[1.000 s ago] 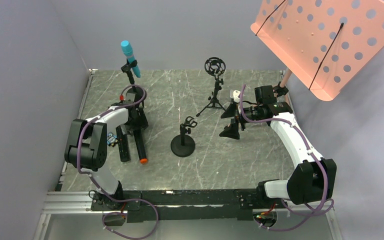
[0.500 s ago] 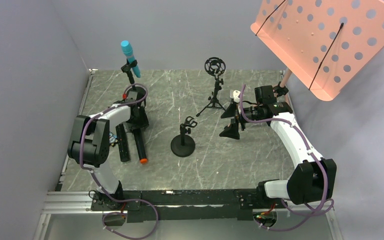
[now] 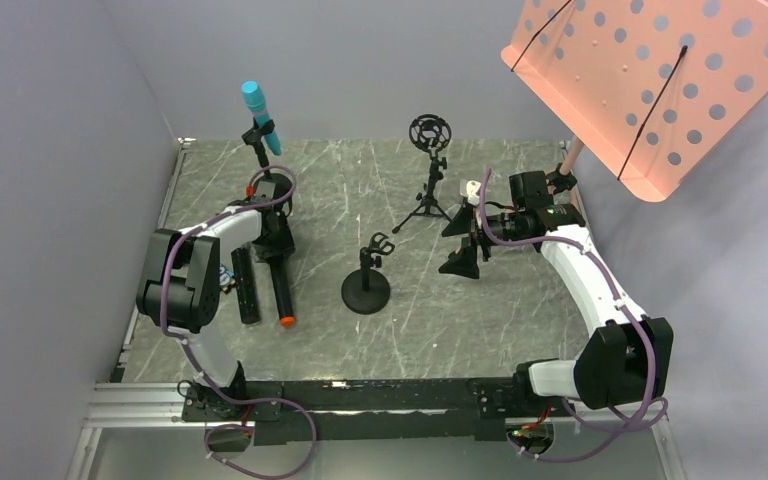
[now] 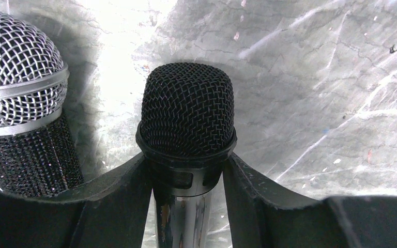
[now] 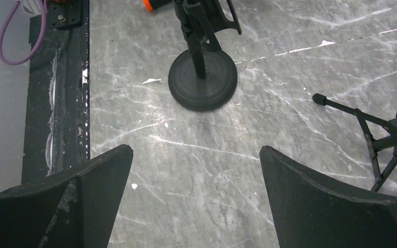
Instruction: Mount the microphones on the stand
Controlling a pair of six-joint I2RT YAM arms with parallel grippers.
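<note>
The turquoise microphone sits clipped in the stand at the back left. Two black microphones lie side by side on the table. One has an orange end cap and a black mesh head. The other has a silver mesh head. My left gripper is shut on the neck of the orange-capped one, both fingers against its collar. My right gripper hangs open over bare table, holding nothing.
A round-base stand with a bare clip stands mid-table. A tripod stand with a ring mount is behind it. An orange perforated music desk overhangs the back right. Grey walls close in at left and back.
My left gripper's jaws have closed in on the orange-capped microphone, and the left arm has shifted slightly. The right arm has not moved.
</note>
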